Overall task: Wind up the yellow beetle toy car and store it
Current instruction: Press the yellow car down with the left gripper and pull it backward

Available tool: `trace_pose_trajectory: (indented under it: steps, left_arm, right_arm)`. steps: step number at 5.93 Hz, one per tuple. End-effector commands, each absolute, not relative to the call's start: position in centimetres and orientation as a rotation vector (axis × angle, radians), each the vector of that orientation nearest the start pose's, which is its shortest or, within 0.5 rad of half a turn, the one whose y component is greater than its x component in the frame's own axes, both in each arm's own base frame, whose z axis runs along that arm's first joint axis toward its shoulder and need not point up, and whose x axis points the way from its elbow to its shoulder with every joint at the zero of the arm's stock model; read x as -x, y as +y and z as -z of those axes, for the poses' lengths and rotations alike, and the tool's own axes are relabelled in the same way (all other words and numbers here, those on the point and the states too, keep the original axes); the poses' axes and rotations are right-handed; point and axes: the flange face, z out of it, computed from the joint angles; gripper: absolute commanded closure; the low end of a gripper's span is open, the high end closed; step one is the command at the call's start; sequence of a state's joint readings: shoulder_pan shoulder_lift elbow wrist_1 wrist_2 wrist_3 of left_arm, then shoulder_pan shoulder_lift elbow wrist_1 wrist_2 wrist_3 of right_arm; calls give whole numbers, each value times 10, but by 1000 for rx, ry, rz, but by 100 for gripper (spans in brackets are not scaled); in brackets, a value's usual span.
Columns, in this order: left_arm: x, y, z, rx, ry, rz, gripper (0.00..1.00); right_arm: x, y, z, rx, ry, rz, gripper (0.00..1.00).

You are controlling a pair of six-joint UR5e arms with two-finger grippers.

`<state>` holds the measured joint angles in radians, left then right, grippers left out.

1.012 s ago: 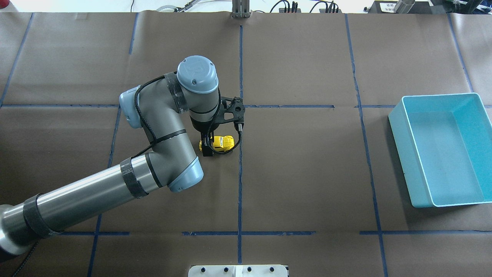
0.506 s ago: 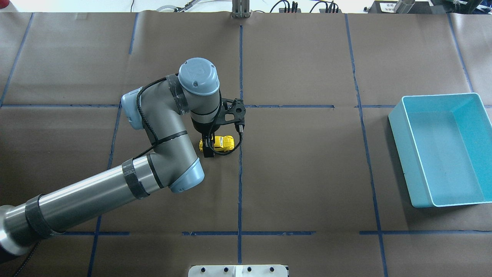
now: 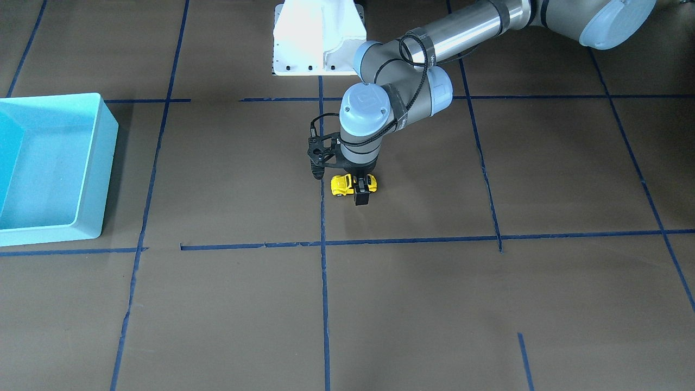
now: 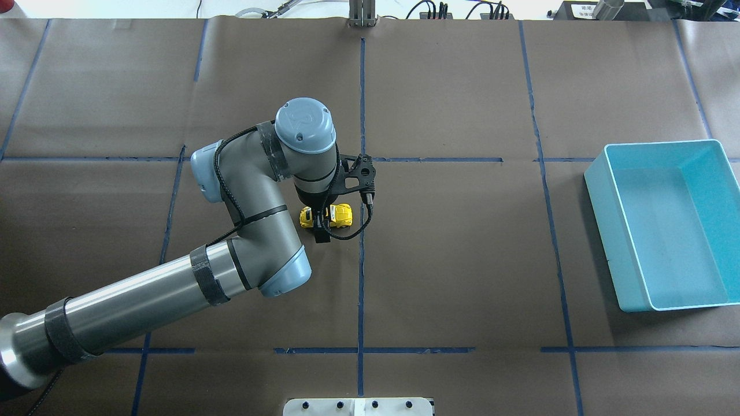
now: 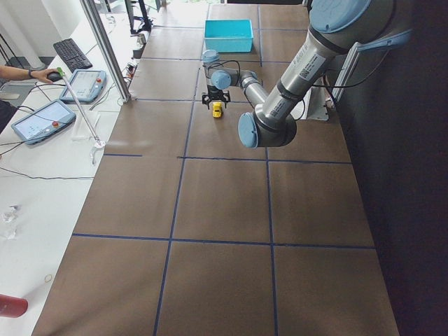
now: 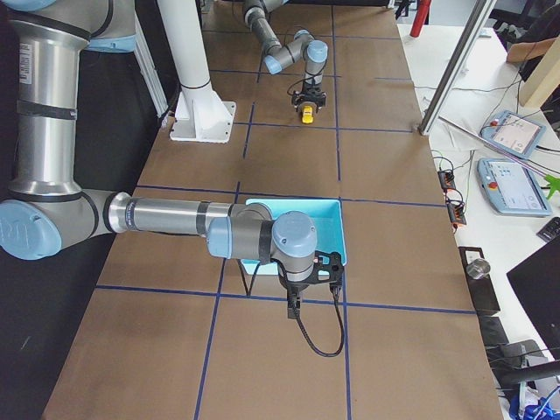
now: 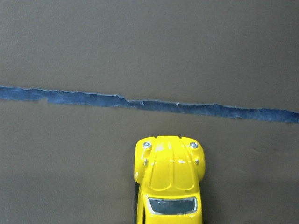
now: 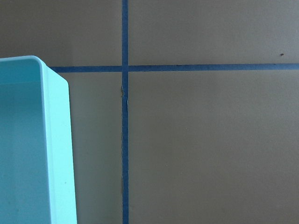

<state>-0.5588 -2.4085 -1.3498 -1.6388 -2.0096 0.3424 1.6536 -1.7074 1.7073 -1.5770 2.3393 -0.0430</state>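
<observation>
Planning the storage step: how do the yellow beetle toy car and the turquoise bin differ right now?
The yellow beetle toy car is tiny; the turquoise bin is far larger. The car sits mid-table between the fingers of the left gripper; the bin stands apart toward the robot's right, untouched and empty. Both rest on the brown-papered table.

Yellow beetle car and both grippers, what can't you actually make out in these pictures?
Left gripper grip: it sits over the yellow beetle toy car, but the wrist covers one finger in the overhead and front views; it is open, not gripping the car.
Car's rear: cut off by the left wrist view's bottom edge.
Right gripper: seen only in the exterior right view, large; open or shut unclear.
</observation>
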Motion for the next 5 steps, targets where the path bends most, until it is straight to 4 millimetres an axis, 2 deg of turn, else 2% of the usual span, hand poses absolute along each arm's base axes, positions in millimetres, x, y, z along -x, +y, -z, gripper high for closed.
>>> trace_pose_trajectory:
  steps: [1,3,5]
  left_arm:
    - [-606,-484,-225,-547,682,-1428,10]
    - [-606,-486,-220,-554,682,-1426,33]
    - [-605,-485,-220,-556,682,-1432,67]
  right_arm:
    - [-100,-427,-656,-42,-766,-40,0]
    - [-100,-427,-656,-41,-760,-39,0]
    - [-100,-426,-658,-39,-760,-40,0]
